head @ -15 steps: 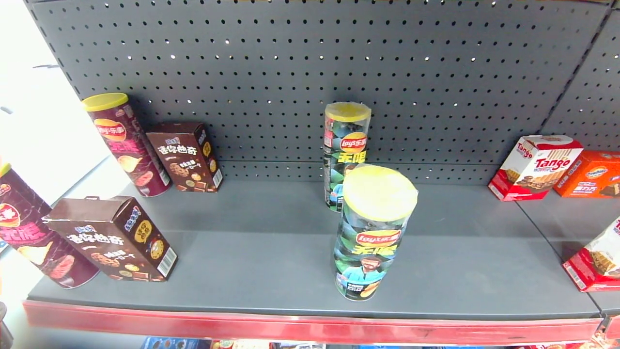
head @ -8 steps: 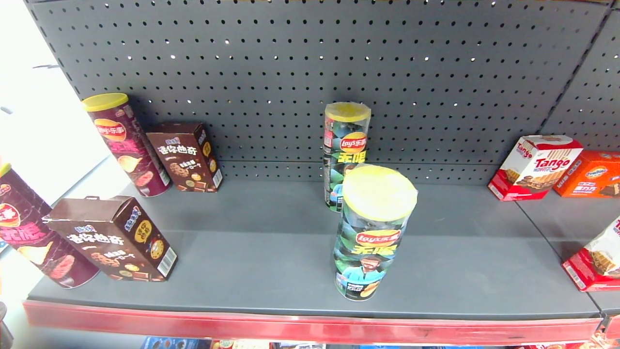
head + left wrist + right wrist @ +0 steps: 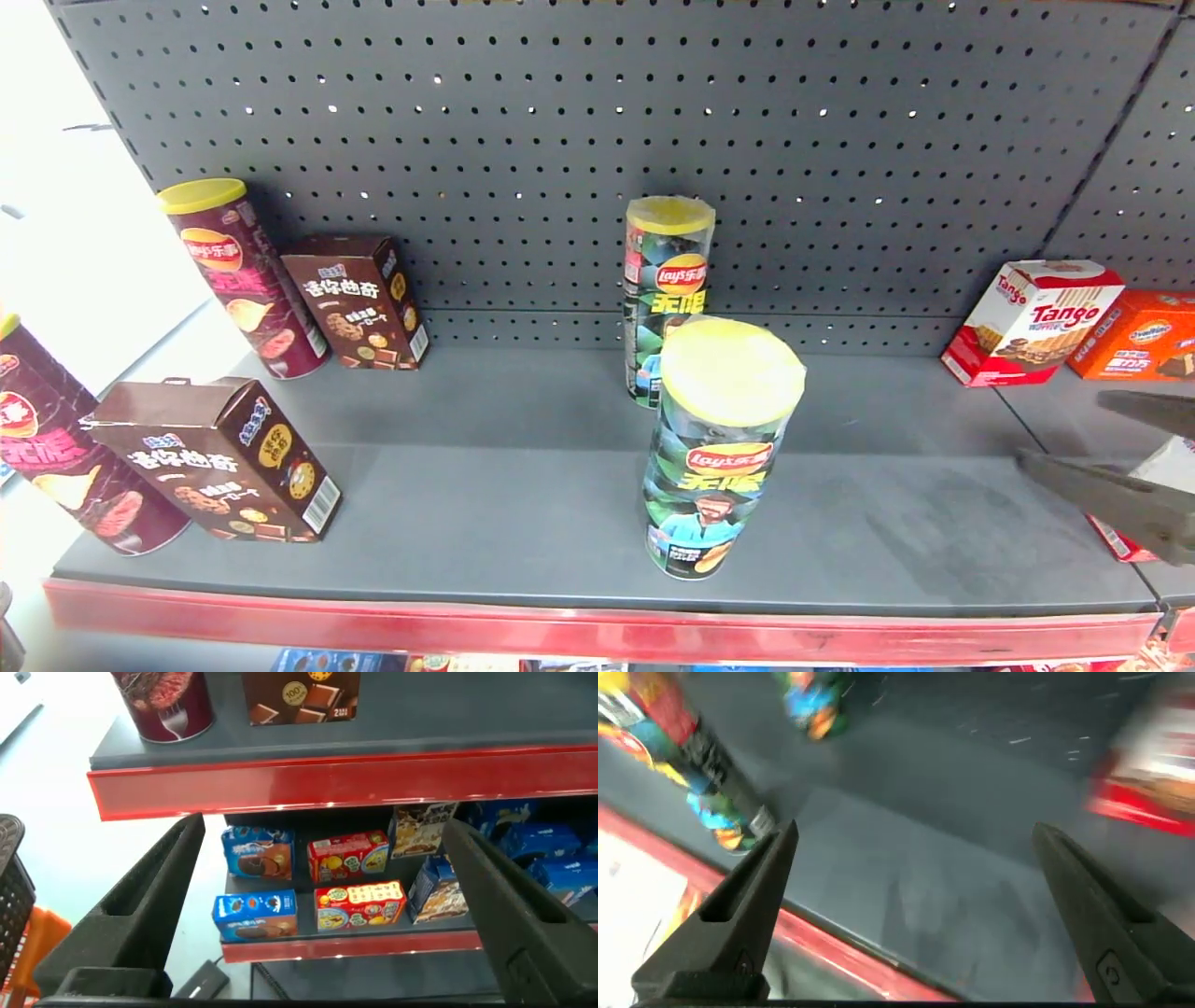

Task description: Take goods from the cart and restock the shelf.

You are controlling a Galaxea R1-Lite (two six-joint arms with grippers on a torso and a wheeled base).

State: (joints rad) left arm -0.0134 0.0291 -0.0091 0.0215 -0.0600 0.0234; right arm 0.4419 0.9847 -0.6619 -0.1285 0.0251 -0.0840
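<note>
The shelf (image 3: 485, 485) has one green chip can (image 3: 719, 448) standing straight before another, probably to form a row, while the right gripper (image 3: 1064, 429) hovers spread and empty over its right end and the left gripper (image 3: 322, 831), also spread, hangs lower.

Head view is lit evenly, with the area left of the grey perforated metal back panel (image 3: 523, 121) blown out white. Soft shadows are cast on the grey shelf board (image 3: 485, 485). Right wrist view is smeared by motion blur.
</note>
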